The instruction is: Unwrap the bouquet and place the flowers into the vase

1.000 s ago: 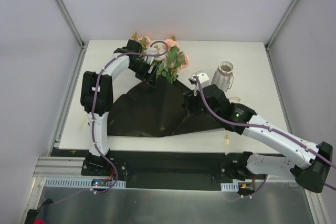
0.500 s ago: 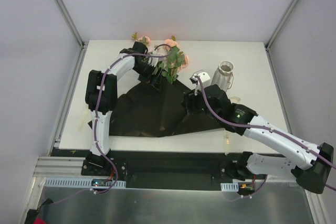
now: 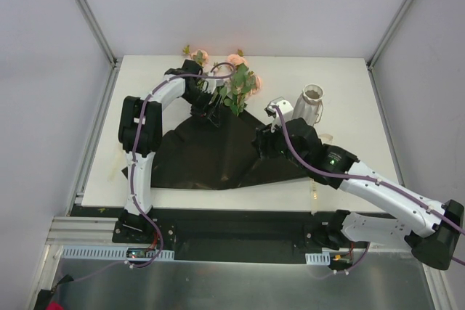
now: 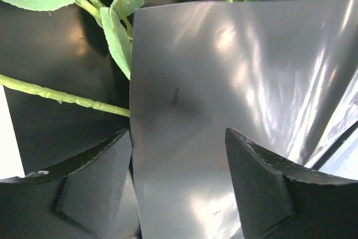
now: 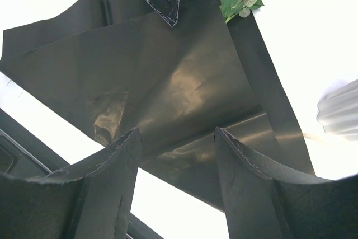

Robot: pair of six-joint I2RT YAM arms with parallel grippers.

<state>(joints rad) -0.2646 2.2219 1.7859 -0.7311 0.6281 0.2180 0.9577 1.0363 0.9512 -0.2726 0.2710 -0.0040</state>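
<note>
A white table (image 3: 341, 85) carries the whole scene. The glossy black paper (image 3: 211, 154) lies spread open across the table's middle, its wide edge toward my bases and its narrow end reaching up to the flowers.

My right gripper (image 3: 261, 143) hangs over the right side of that sheet. From the right wrist its two dark fingers (image 5: 106, 194) stand well apart with nothing between them, and the paper (image 5: 168, 82) and a strip of bare table show through the gap.

My left gripper (image 3: 211, 110) is at the far end of the sheet, just beside the greenery. From the left wrist its jaws are also spread wide, and a shiny fold of the paper (image 4: 224, 93) fills the space between the fingers (image 4: 95, 188). One edge of the fold runs close along the left finger. I cannot tell whether either finger touches it, and nothing is pinched.

The flowers (image 3: 236, 85) lie at the far side of the table. Their peach-pink blooms and leaves fan out past the paper's tip, and their lower ends rest on the black sheet. The vase (image 3: 310, 103) stands to their right on bare table, apart from them and just beyond my right wrist. Its ribbed white body (image 5: 341, 116) shows at the edge of the right wrist view.

One thin green stem (image 4: 61, 98) crosses the dark paper just left of the fold.
</note>
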